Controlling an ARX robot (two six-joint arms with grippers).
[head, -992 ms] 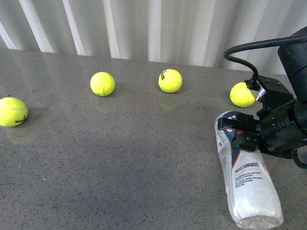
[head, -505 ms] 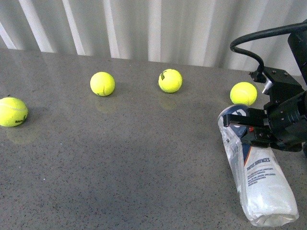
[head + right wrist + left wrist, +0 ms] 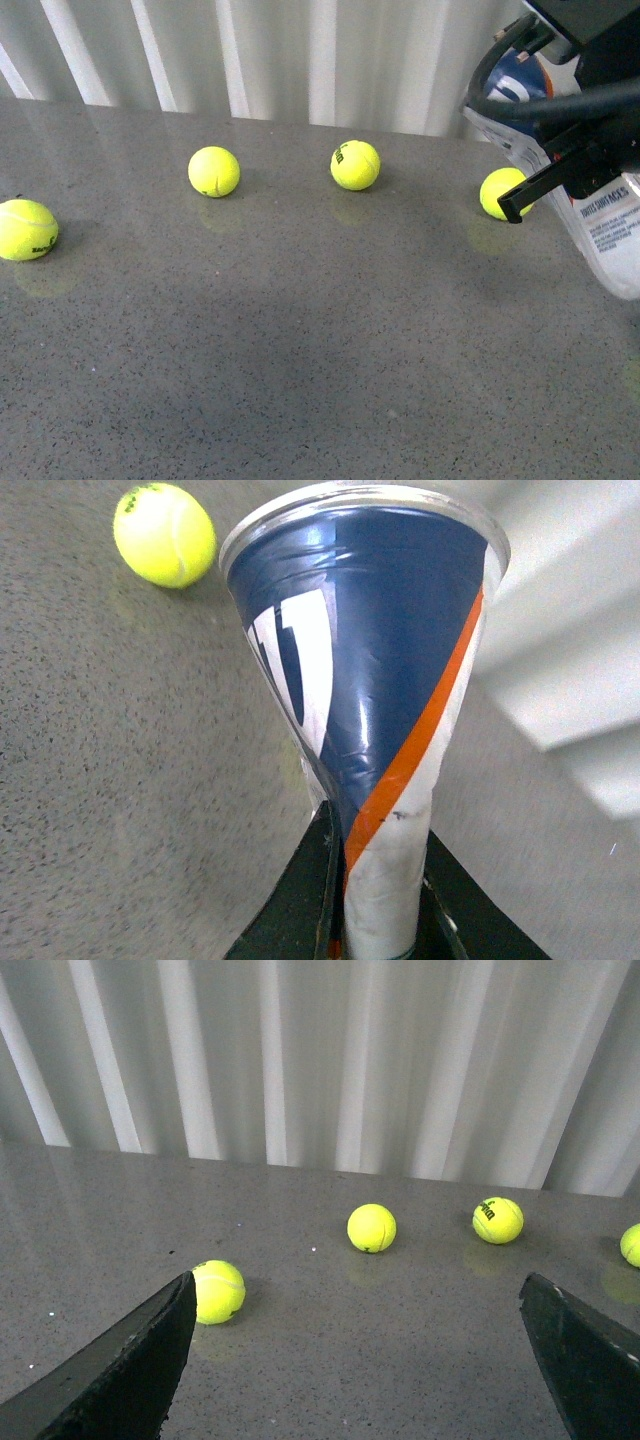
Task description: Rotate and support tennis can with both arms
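The tennis can (image 3: 610, 225), a clear tube with a navy-and-white label, hangs tilted in the air at the far right of the front view, lifted off the grey table (image 3: 300, 350). My right gripper (image 3: 560, 165) is shut on it. In the right wrist view the can (image 3: 370, 680) shows its navy label, white logo and orange stripe, squeezed between my two black fingers (image 3: 300, 900). My left gripper (image 3: 355, 1360) is open and empty above the table, its black fingers (image 3: 120, 1370) wide apart. It does not show in the front view.
Several yellow-green tennis balls lie on the table: one at the left edge (image 3: 27, 230), two in the middle (image 3: 214, 173) (image 3: 355, 167), one by the can (image 3: 500, 192). A white pleated curtain (image 3: 300, 55) stands behind the table.
My right gripper has lifted the tennis can off the table and swung it upward and to the right. The can went from lying flat to hanging tilted in the air.
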